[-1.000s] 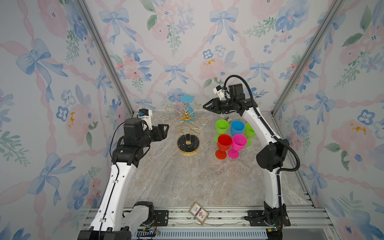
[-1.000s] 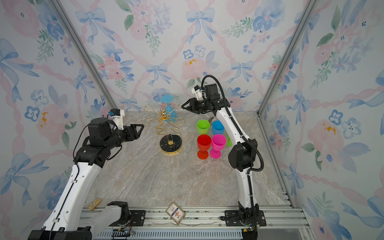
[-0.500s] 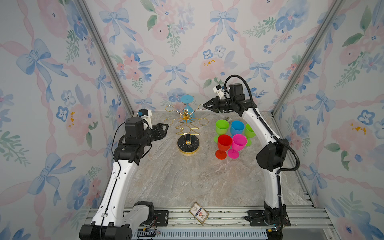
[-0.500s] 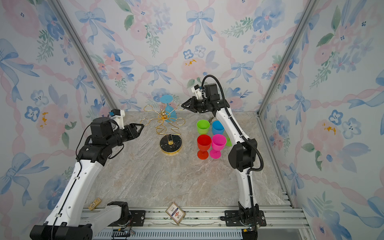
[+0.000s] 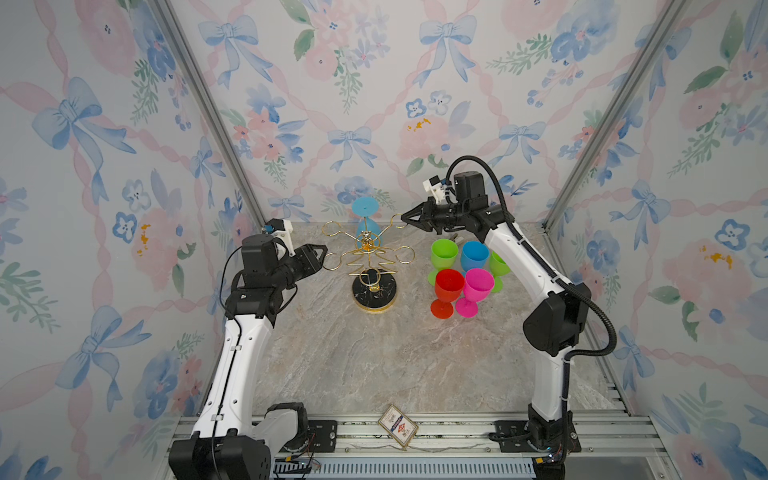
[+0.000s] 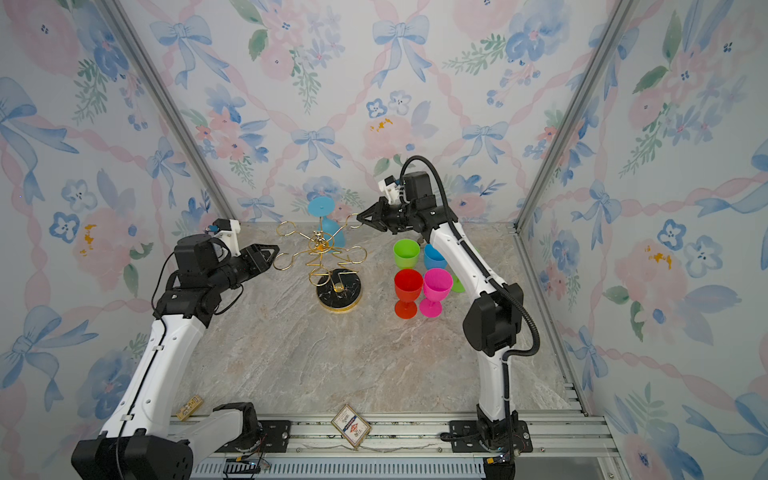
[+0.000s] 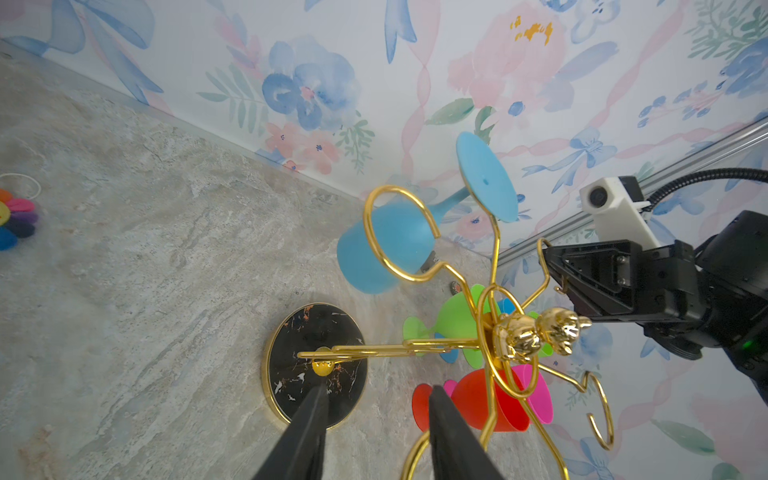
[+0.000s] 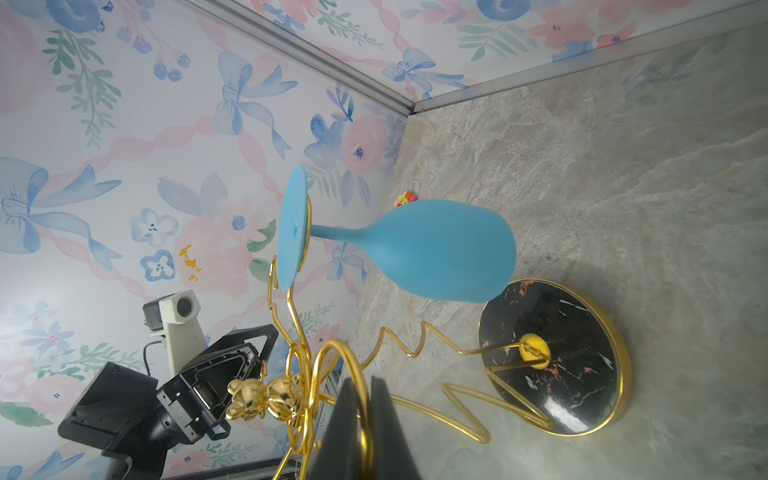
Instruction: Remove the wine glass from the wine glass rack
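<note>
Here, right hand (image 5: 404, 218) clamped on wine glass rack (image 5: 367, 246) loop, left hand (image 5: 323, 254) agape, card (image 5: 397, 426) print illegible.

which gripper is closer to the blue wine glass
Right. The right gripper pinches a loop of the wine glass rack just beside the blue wine glass; the left gripper is at a loop on the rack's other side, farther off.

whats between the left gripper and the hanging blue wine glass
Just empty looped arms of the gold wire wine glass rack, shown in both top views.
</note>
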Robot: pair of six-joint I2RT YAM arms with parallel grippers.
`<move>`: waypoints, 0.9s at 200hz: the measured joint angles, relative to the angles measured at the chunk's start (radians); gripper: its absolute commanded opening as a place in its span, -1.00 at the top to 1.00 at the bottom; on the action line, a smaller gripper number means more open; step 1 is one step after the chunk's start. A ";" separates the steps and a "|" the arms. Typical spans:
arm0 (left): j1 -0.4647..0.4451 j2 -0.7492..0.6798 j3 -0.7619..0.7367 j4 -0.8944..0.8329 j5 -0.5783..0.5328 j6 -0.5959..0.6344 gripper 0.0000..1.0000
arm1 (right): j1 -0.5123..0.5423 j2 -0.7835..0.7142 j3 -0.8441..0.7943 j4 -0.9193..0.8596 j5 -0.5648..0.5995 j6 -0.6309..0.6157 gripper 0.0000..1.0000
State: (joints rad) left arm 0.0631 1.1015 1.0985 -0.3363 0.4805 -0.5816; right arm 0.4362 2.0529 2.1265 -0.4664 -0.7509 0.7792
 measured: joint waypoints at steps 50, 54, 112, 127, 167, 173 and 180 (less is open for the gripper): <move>0.013 -0.014 -0.004 0.010 0.090 -0.007 0.15 | 0.004 -0.002 -0.001 0.005 0.033 0.027 1.00; 0.015 -0.019 -0.005 0.011 0.099 -0.007 0.15 | 0.003 -0.002 -0.001 0.005 0.035 0.029 1.00; 0.026 -0.097 -0.069 0.032 0.157 -0.019 0.14 | -0.004 -0.002 -0.001 0.002 0.049 0.041 1.00; 0.026 -0.097 -0.079 0.053 0.156 -0.022 0.11 | -0.004 -0.002 -0.001 0.001 0.049 0.042 1.00; 0.026 -0.116 -0.087 0.059 0.112 -0.025 -0.02 | -0.008 -0.002 -0.002 0.000 0.048 0.043 1.00; 0.026 -0.119 -0.087 0.053 0.098 -0.026 -0.02 | -0.010 -0.002 -0.003 0.000 0.049 0.043 1.00; 0.026 -0.122 -0.088 0.047 0.085 -0.026 -0.02 | -0.011 -0.002 -0.005 0.000 0.050 0.044 1.00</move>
State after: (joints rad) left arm 0.0891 0.9794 1.0107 -0.2890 0.5659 -0.6075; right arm 0.4252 2.0514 2.1216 -0.4667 -0.7013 0.8230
